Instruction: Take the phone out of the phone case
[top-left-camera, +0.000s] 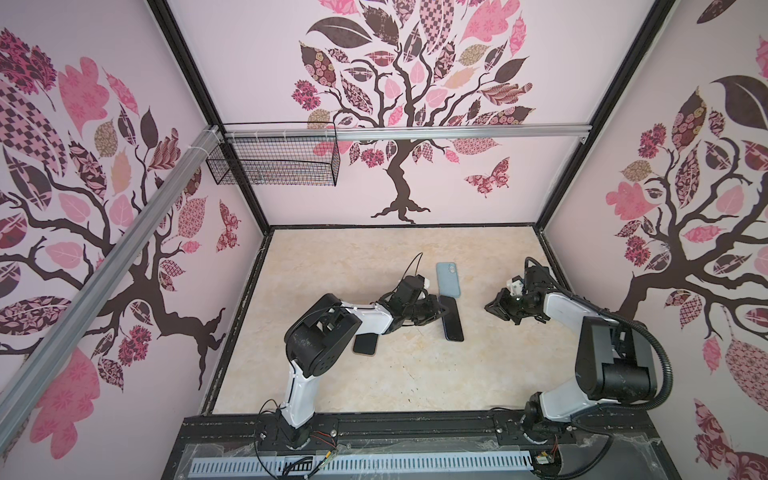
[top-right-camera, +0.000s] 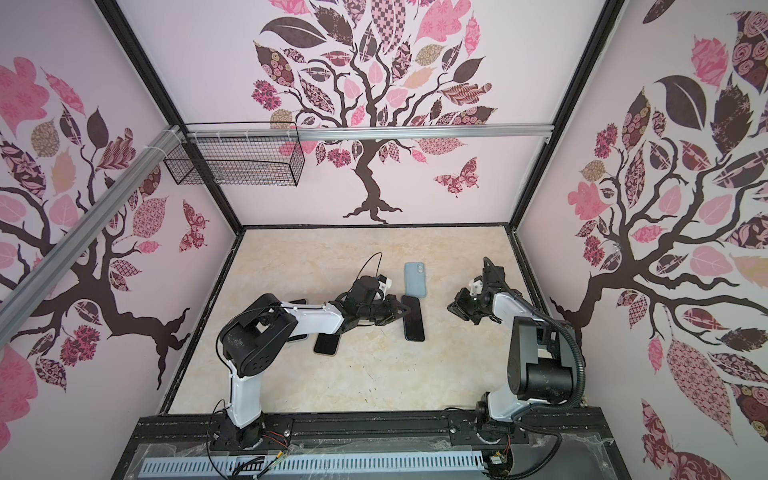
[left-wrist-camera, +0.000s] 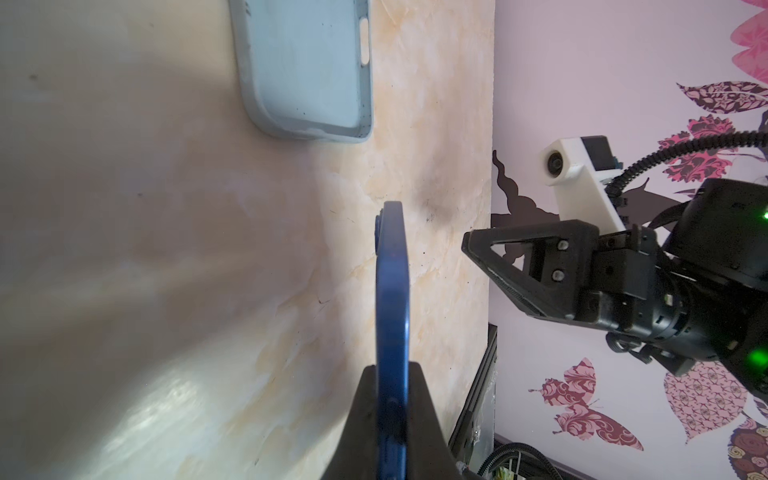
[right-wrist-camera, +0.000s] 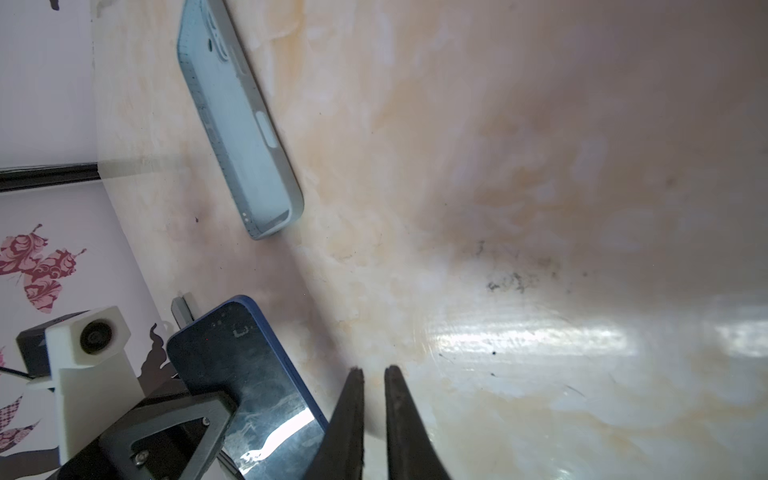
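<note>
The empty light blue phone case (top-left-camera: 449, 279) (top-right-camera: 415, 279) lies open side up on the marble tabletop, also seen in the wrist views (left-wrist-camera: 307, 70) (right-wrist-camera: 237, 137). Just in front of it is the dark blue phone (top-left-camera: 454, 319) (top-right-camera: 414, 319), out of the case. My left gripper (top-left-camera: 441, 309) (left-wrist-camera: 392, 374) is shut on the phone's long edge (left-wrist-camera: 392, 299) and holds it from the left. In the right wrist view the phone's dark screen (right-wrist-camera: 245, 374) faces up. My right gripper (top-left-camera: 492, 308) (right-wrist-camera: 374, 372) hangs to the right of the phone, jaws almost together with nothing between them.
Another dark phone (top-left-camera: 365, 344) (top-right-camera: 326, 344) lies partly under the left arm. A wire basket (top-left-camera: 274, 166) hangs on the back wall. Patterned walls close in the table on three sides, and a black rail (top-left-camera: 415, 424) runs along the front.
</note>
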